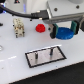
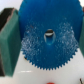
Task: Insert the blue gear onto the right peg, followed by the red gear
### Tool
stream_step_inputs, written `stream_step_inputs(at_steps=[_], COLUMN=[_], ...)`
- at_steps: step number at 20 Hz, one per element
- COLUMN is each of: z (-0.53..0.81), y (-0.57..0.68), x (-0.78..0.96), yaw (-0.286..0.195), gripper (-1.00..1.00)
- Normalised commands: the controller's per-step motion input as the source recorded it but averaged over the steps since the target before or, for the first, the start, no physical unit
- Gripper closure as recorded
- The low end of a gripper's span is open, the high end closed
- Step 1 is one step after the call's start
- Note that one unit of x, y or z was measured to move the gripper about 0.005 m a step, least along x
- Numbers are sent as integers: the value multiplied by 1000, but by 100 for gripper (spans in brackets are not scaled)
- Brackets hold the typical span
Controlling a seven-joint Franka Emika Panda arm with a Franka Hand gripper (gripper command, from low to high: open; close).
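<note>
The blue gear (image 1: pixel 64 34) is at the exterior view's right, held between my gripper's fingers. In the wrist view the blue gear (image 2: pixel 47 40) fills most of the picture, blurred and very close, with its centre hole facing the camera. The fingers are closed on it; I cannot tell whether it is off the table. The red gear (image 1: pixel 40 27) lies on the white table to the exterior view's left of the blue gear. The grey plate (image 1: pixel 35 60) with a black border holds two dark pegs; the right peg (image 1: pixel 51 50) is bare.
The left peg (image 1: pixel 39 53) stands on the same plate. A pale blocky object (image 1: pixel 19 27) stands at the exterior view's left. A dark green block (image 2: pixel 9 40) shows beside the gear in the wrist view. The white table (image 1: pixel 15 70) ends near the front.
</note>
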Motion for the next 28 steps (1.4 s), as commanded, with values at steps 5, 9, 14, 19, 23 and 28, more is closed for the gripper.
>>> stream_step_inputs(at_steps=[5, 9, 14, 19, 23, 28], z=[-151, -154, -101, -136, -77, 34], y=[-306, -296, -38, 0, 0, 15], x=[344, 318, 202, 260, 351, 342], yaw=[0, 0, 0, 0, 0, 0], gripper=[100, 100, 100, 100, 100, 100])
